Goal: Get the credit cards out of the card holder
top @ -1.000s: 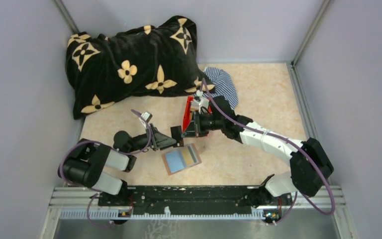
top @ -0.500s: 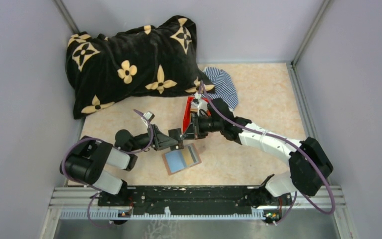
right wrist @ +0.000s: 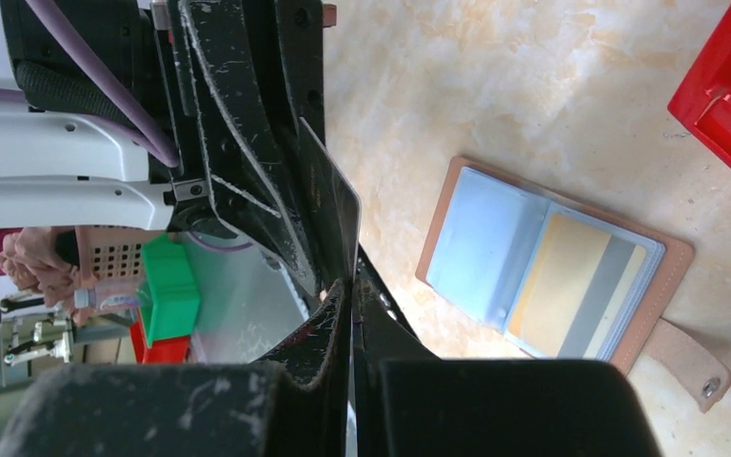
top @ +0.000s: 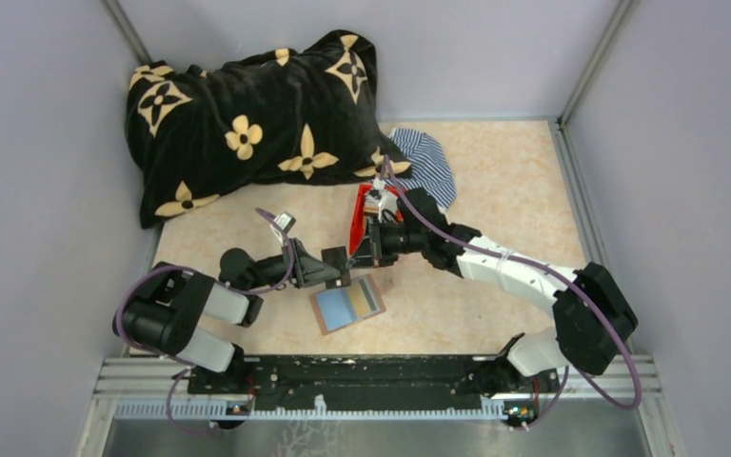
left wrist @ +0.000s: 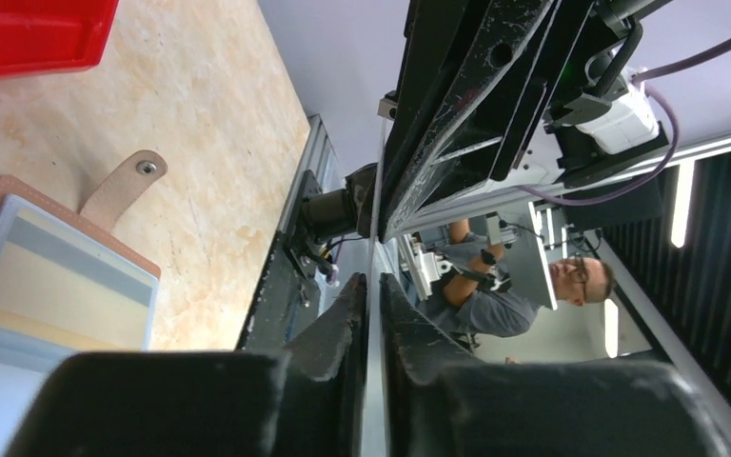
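Left gripper (left wrist: pixel 371 295): fingers slightly open around one side of a credit card (right wrist: pixel 338 205), with its thin edge between them.
Right gripper (right wrist: pixel 350 286): clamped on the same card's other side.
Card axis: runs across the line between the grippers, with the card about flat, off the table.
Card holder (top: pixel 347 305): open flat just nearside of both grippers, untouched, with more cards in its slots.
Next, your call: one gripper must be open before you pull away.

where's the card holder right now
In the top view the card holder lies open on the table near the middle, just on the near side of the red box.
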